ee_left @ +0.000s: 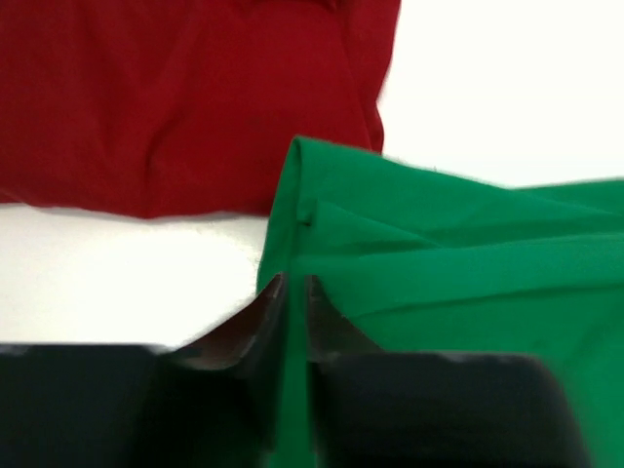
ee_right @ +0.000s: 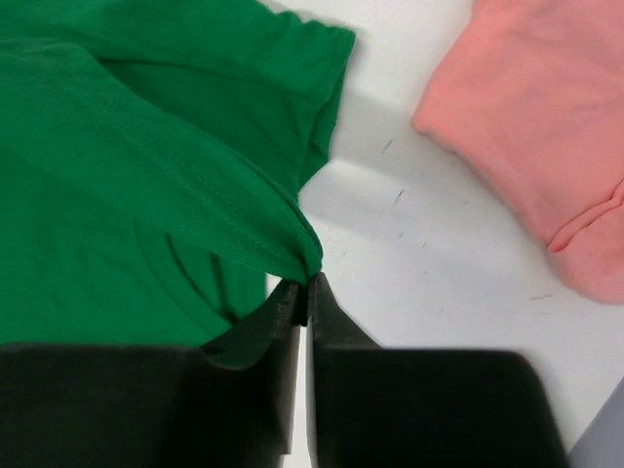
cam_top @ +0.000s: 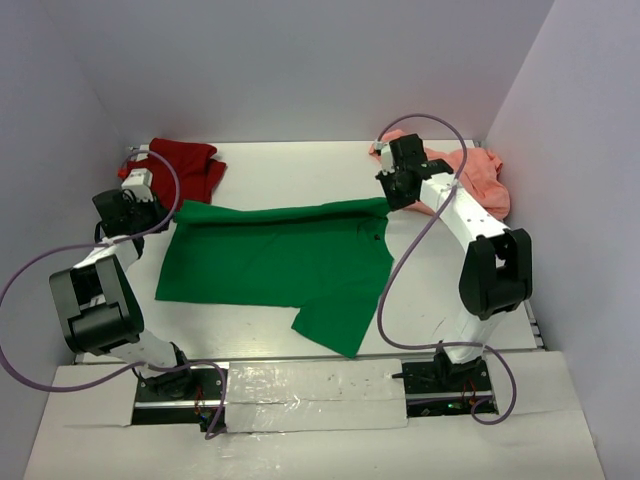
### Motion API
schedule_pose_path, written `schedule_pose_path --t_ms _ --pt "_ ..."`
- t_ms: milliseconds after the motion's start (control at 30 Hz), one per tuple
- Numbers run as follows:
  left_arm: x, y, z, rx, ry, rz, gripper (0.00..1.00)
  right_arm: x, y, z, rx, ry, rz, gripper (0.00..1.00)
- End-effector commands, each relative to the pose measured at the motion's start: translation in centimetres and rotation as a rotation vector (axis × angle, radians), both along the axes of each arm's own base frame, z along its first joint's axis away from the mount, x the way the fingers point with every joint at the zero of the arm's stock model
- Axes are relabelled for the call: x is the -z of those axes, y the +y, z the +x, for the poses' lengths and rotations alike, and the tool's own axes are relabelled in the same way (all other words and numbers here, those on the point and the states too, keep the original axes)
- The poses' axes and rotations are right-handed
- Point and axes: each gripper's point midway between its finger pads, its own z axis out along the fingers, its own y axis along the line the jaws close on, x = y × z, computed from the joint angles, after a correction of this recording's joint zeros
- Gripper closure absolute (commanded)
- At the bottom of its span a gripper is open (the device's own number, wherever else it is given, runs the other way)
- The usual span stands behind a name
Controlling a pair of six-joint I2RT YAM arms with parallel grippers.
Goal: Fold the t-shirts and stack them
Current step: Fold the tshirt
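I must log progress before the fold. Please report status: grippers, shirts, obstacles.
Left gripper shut on green t-shirt, far-left edge. Right gripper shut on its far-right edge. Red t-shirt and pink t-shirt bunched at far corners. Nothing on the green.

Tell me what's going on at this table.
Both arms are working on the green t-shirt, which lies spread across the middle of the table. The left gripper is pinched shut on its far left corner, and the right gripper is pinched shut on its far right edge. The dark red t-shirt lies bunched at the far left and the salmon pink t-shirt at the far right. Nothing is stacked yet.
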Motion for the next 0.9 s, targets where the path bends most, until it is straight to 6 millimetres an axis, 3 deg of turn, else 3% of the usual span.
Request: schedule_pose_path --t_ms 0,67,167,333,533,667,700,867 --pt "-0.8 -0.5 -0.2 0.048 0.023 -0.018 0.68 -1.6 0.4 -1.4 -0.004 0.008 0.022 0.67" --pt "-0.7 -0.2 -0.3 0.034 0.023 -0.011 0.49 -1.6 0.5 -1.6 -0.006 0.006 0.024 0.54" --pt "-1.6 0.0 -0.5 0.023 -0.008 0.006 0.41 -2.1 0.8 -1.9 -0.013 -0.009 0.028 0.49" --pt "-3.7 0.0 -0.2 0.020 -0.048 0.009 0.40 -3.0 1.5 -2.5 -0.029 -0.016 0.073 0.48" --pt "-3.8 -0.7 0.2 0.056 -0.034 -0.027 0.40 -3.3 1.6 -2.9 -0.027 -0.028 0.080 0.47" --pt "-2.0 -1.1 0.4 0.066 0.060 -0.073 0.42 -3.7 1.6 -2.7 -0.021 -0.037 0.083 0.47" --pt "-0.3 -1.2 -0.2 0.060 0.131 -0.096 0.43 -3.6 1.6 -2.6 -0.021 -0.035 0.080 0.47" --pt "1.0 -1.3 -0.2 0.057 0.234 -0.138 0.48 -3.4 1.5 -2.1 -0.014 -0.034 0.067 0.47"
